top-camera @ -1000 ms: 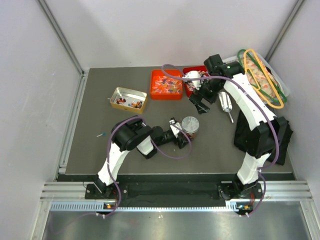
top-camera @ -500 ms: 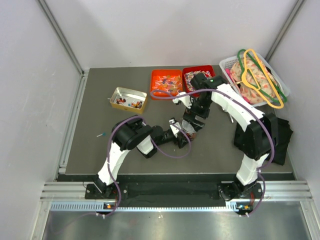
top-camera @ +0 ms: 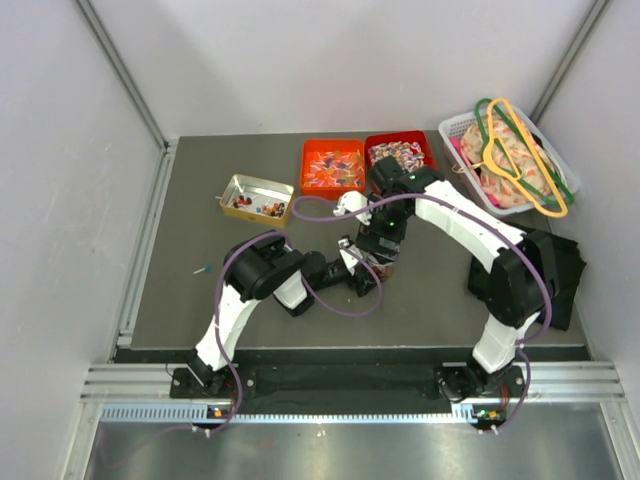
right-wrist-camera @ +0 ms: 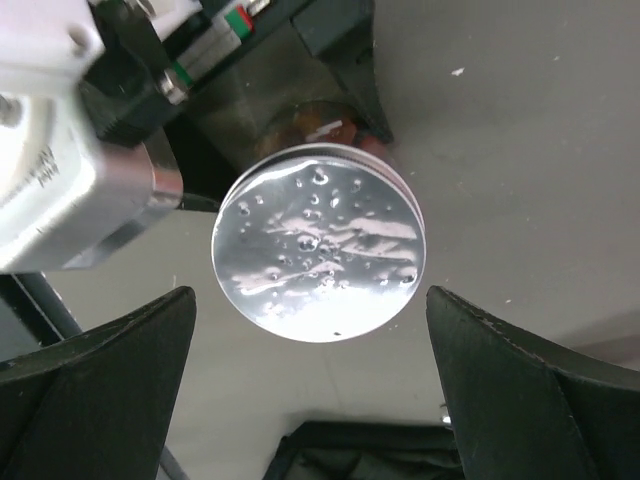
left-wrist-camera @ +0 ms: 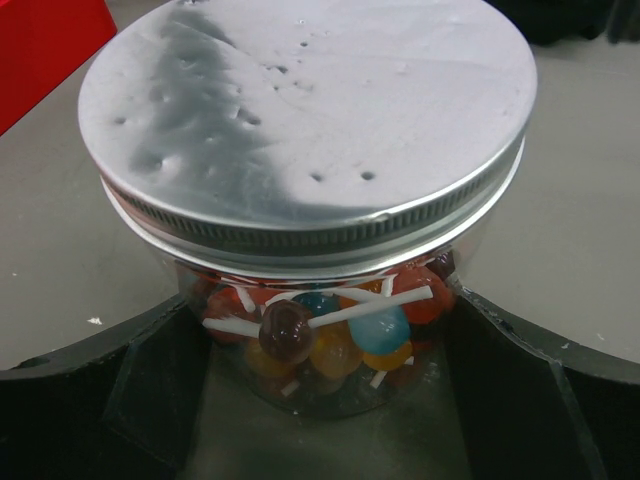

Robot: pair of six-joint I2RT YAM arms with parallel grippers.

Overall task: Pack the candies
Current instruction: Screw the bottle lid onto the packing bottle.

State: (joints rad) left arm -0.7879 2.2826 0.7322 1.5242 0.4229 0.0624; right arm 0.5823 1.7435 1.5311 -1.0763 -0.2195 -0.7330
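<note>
Dark grey table [top-camera: 180, 290]. Lidded jar [left-wrist-camera: 310, 200] stands directly under the right gripper [right-wrist-camera: 310, 330], within the jaws of the left gripper [left-wrist-camera: 320, 370]. Beyond the right gripper: orange tray [top-camera: 305, 170], red tray [top-camera: 398, 136]. To its far left: metal tin [top-camera: 250, 212]. To its far right: white basket [top-camera: 452, 122].

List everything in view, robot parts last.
Jar: one, clear, table centre.
Lid: one, silver, on the jar.
Lollipops: several, mixed colours, inside the jar.
Orange tray: one, rear centre, mixed sweets inside.
Red tray: one, right of the orange tray, holding candies.
Tin: one, metal, rear left, small items inside.
Basket: one, white, rear right.
Hangers: orange and green, on the basket.
Blue item: one, tiny, left.
Left gripper: black, jaws clamping the jar.
Right gripper: black, jaws open above the lid.
</note>
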